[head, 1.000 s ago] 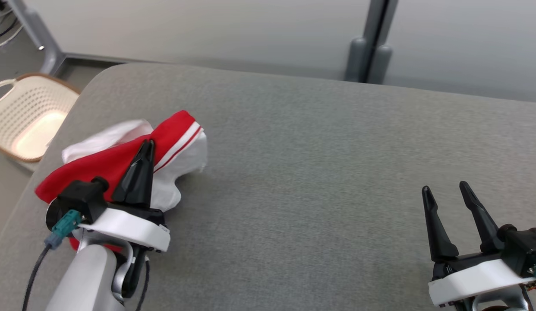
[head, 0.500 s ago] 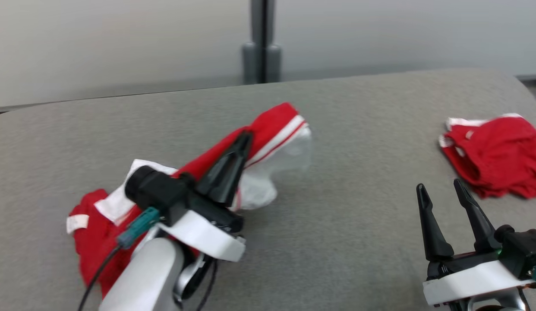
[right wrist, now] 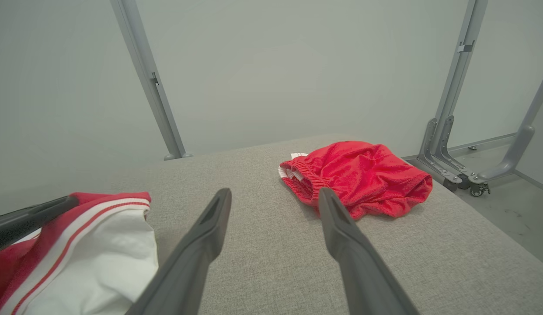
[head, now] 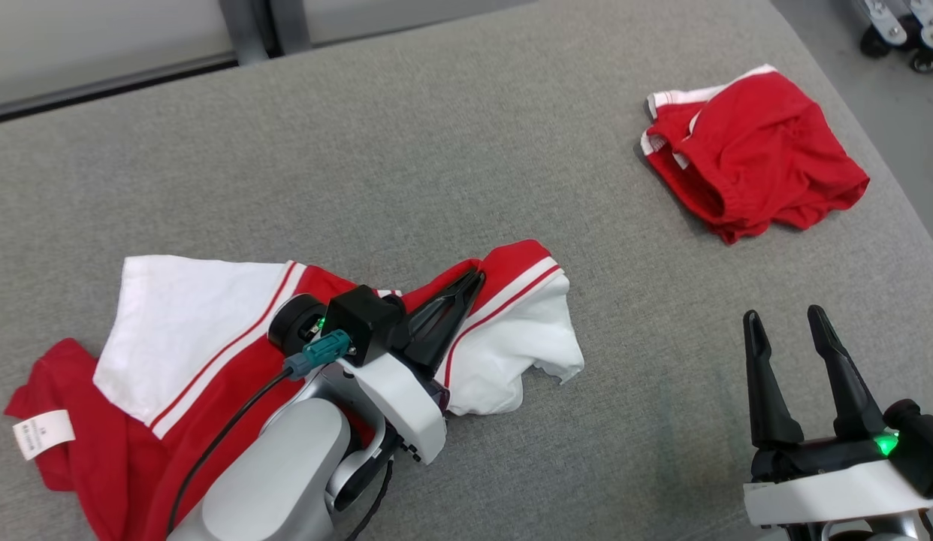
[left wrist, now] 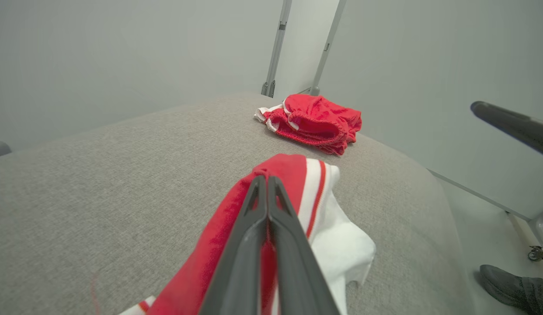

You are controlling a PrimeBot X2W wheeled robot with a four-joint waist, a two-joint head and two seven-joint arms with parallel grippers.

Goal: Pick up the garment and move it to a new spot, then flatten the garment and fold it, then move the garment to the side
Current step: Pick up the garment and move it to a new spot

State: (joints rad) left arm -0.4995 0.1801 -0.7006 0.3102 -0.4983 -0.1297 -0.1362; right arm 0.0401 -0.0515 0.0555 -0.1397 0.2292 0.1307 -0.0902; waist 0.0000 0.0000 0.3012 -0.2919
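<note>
On the grey table (head: 436, 150) the red-and-white garment (head: 196, 330) lies left of the red shorts (head: 752, 158). The left end effector (head: 474, 279) pinches its striped hem, apparently to drag it; the right end effector (head: 783, 314), nearer the shorts, stands spread.

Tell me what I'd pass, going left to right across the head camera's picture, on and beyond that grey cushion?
Red-and-white garment → red shorts → caster wheels on the floor past the cushion's edge.
</note>
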